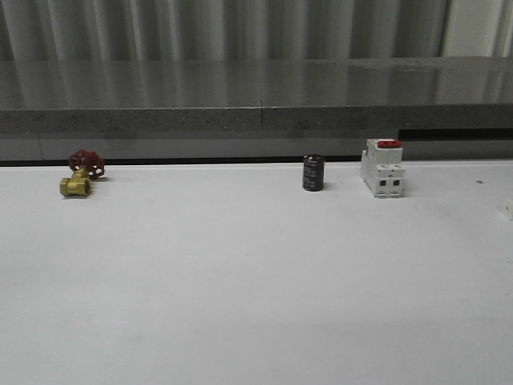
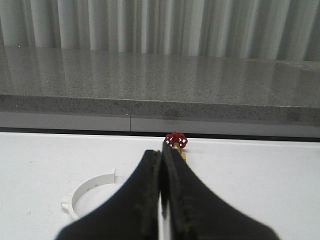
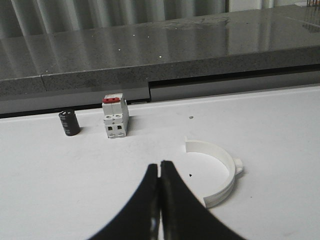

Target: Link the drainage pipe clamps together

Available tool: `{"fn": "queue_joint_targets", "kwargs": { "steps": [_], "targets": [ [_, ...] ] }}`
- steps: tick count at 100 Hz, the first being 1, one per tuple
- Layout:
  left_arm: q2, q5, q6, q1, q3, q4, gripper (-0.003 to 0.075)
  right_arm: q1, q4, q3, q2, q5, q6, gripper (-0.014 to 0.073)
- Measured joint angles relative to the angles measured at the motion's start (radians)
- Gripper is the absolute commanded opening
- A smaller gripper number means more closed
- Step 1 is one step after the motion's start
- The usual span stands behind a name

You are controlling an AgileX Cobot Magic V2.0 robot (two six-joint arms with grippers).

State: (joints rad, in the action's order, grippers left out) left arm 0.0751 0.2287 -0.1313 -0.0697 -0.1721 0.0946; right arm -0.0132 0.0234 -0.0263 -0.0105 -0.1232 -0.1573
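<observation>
Table (image 1: 256, 305): white surface running back to a grey stone ledge (image 1: 256, 96) with a pleated curtain behind it.
Left gripper (image 2: 161, 170): black fingers pressed together, nothing between them, hanging over the table.
Left clamp half (image 2: 89, 192): white half-ring lying flat on the table at about 8 o'clock from the left gripper's tips in the left wrist view, near them but apart; a small tab shows at its outer end.
Valve (image 1: 80, 174): brass body with red handwheel, at 9 o'clock in the front view near the table's back edge; straight beyond the left gripper's tips.
Right gripper (image 3: 160, 172): black fingers closed on each other, holding nothing.
Right clamp half (image 3: 217, 175): white half-ring flat on the table, at 3 o'clock from the right gripper's tips in the right wrist view, just beside them, untouched.
Capacitor (image 1: 313, 172): black cylinder, upright, at 2 o'clock in the front view.
Breaker (image 1: 382, 167): white box with red top, upright, just right of the capacitor.
</observation>
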Motion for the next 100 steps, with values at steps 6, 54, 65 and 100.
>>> {"fn": "queue_joint_targets", "kwargs": {
  "steps": [6, 54, 65, 100],
  "targets": [
    [0.058, 0.073, 0.0, 0.0, -0.086, -0.001, -0.0021, 0.0, 0.0, 0.0, 0.0, 0.0, 0.0, -0.0067],
    [0.602, 0.669, 0.0, 0.0, -0.593, -0.001, -0.0021, 0.0, 0.0, 0.0, 0.0, 0.0, 0.0, -0.0067],
    [0.66, 0.698, 0.0, 0.0, -0.6, -0.001, -0.0021, 0.0, 0.0, 0.0, 0.0, 0.0, 0.0, -0.0067],
    [0.767, 0.767, 0.011, 0.0, -0.601, -0.001, 0.0498, 0.0, 0.0, 0.0, 0.0, 0.0, 0.0, -0.0067]
  ]
}}
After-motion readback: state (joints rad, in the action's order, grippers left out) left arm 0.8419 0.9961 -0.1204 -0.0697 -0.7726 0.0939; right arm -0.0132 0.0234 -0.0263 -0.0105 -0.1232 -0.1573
